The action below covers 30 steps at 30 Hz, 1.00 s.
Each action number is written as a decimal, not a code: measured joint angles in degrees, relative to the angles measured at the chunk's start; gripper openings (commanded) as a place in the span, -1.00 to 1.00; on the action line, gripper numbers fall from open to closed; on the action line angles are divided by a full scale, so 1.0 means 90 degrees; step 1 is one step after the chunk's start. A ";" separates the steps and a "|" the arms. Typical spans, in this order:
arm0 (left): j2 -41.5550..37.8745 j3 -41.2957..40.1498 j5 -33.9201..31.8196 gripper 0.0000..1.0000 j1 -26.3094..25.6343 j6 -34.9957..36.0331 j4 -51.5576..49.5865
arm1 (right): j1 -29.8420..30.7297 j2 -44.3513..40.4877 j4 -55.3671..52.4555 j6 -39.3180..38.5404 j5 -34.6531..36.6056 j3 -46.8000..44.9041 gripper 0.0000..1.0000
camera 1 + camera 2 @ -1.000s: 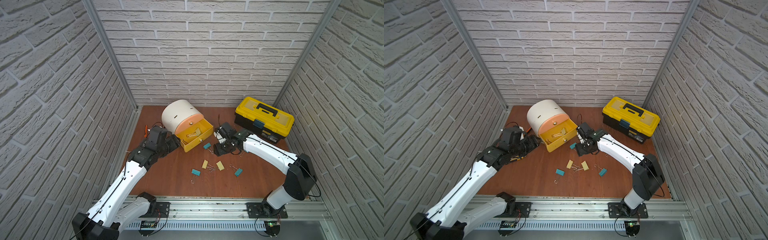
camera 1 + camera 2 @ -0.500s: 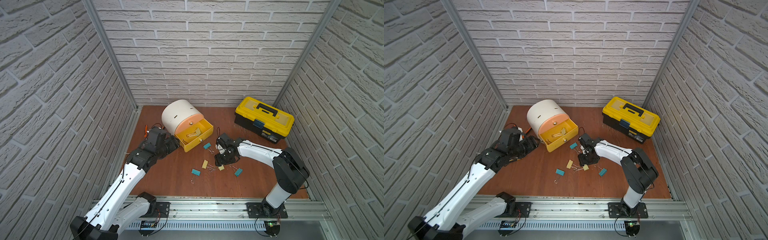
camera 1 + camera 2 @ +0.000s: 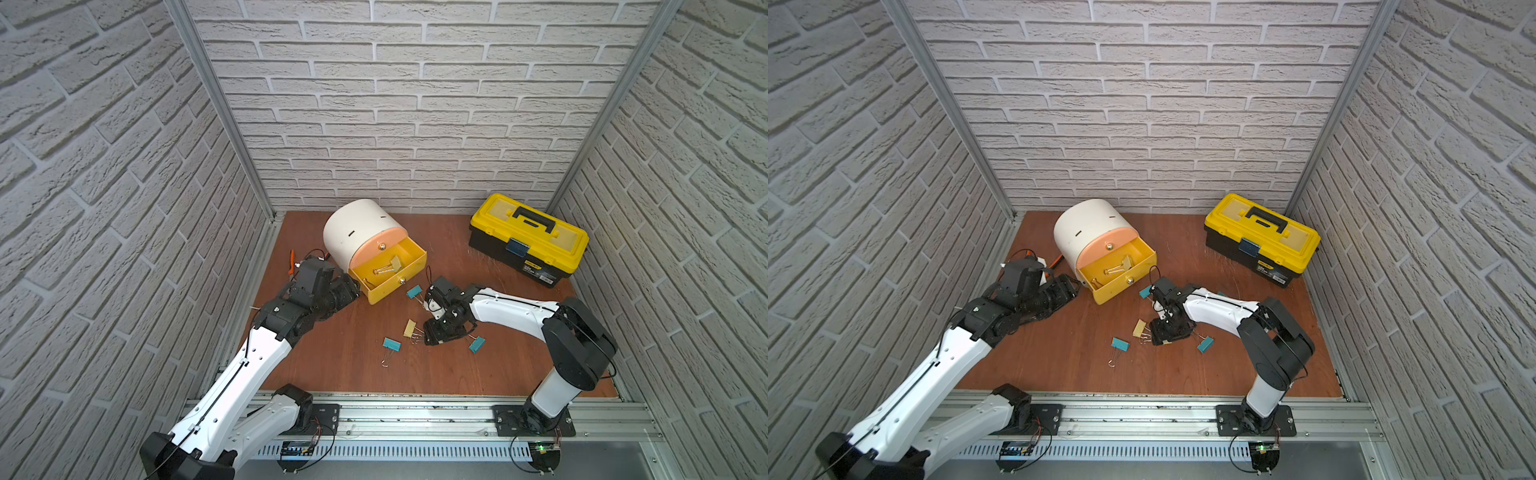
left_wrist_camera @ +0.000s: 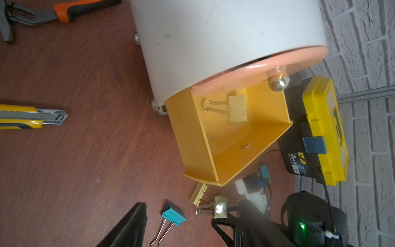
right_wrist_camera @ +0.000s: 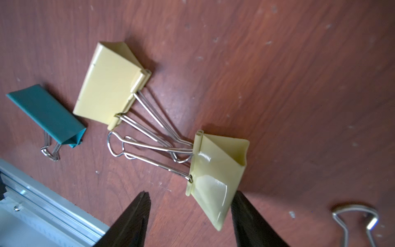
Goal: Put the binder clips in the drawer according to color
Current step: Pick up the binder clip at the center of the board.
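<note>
Red-brown tabletop, glossy pale yellow binder clip, silver loop handles

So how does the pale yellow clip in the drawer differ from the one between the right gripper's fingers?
The drawer clip lies inside the open yellow drawer; the gripper clip lies on the table. The drawer clip's handles lie free; the gripper clip's cross those of a second yellow clip. Only the gripper clip sits between the open fingers of the right gripper; no gripper flanks the drawer clip. Both are pale yellow.
</note>
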 measured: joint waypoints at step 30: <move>0.0175 -0.0036 -0.0291 0.47 -0.0216 -0.0151 0.0182 | 0.0675 -0.0741 -0.0639 -0.1214 0.1406 -0.0146 0.36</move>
